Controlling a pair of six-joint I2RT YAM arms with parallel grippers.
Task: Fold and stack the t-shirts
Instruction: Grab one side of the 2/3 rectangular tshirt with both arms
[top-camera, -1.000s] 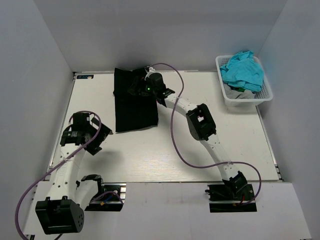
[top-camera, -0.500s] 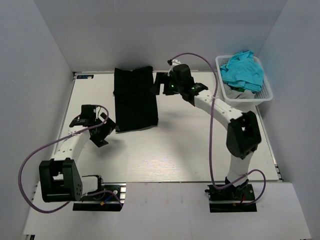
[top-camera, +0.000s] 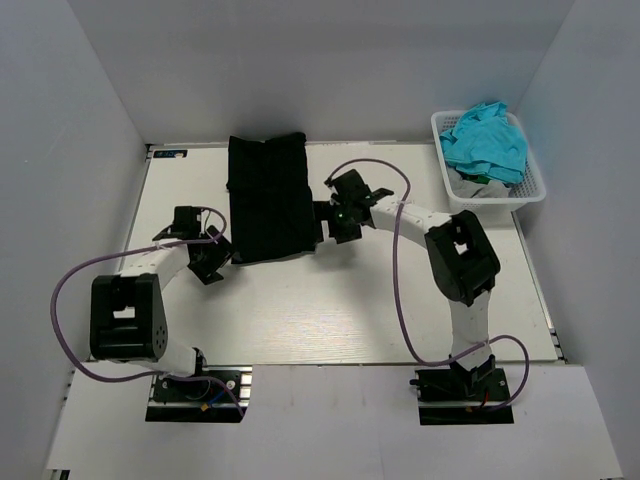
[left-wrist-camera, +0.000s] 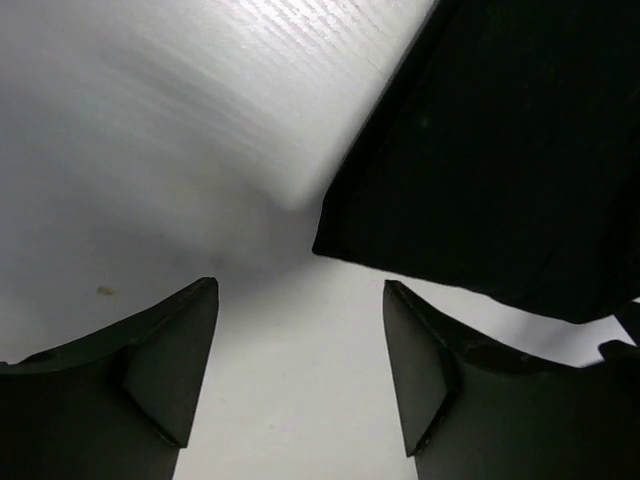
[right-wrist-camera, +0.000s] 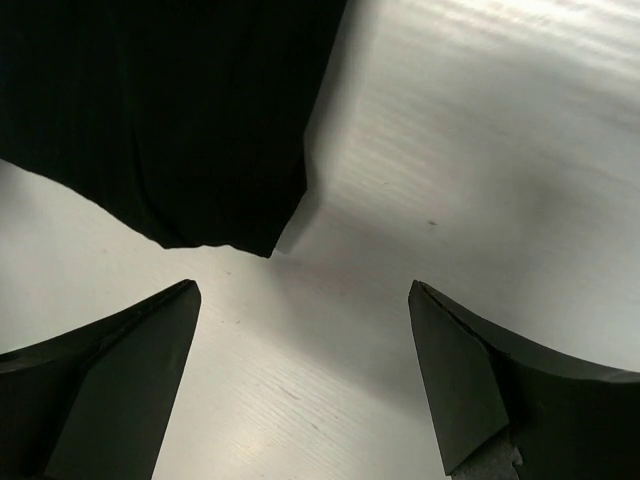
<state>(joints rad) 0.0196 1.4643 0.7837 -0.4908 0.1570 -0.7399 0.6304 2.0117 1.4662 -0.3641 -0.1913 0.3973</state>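
A black t-shirt (top-camera: 268, 196) lies folded into a long strip on the white table (top-camera: 330, 300), left of centre. My left gripper (top-camera: 222, 250) is open and empty, low over the table at the strip's near left corner (left-wrist-camera: 330, 245). My right gripper (top-camera: 326, 222) is open and empty beside the strip's near right corner (right-wrist-camera: 270, 245). Both wrist views show bare table between the fingers and black cloth just beyond them. More shirts, teal (top-camera: 487, 140) on top, lie piled in the basket.
A white basket (top-camera: 457, 197) stands at the back right corner. Purple cables loop from both arms over the table. Grey walls close in the left, back and right sides.
My right gripper has left the shirt's far end and come down to its near right corner. My left gripper has moved right to the near left corner.
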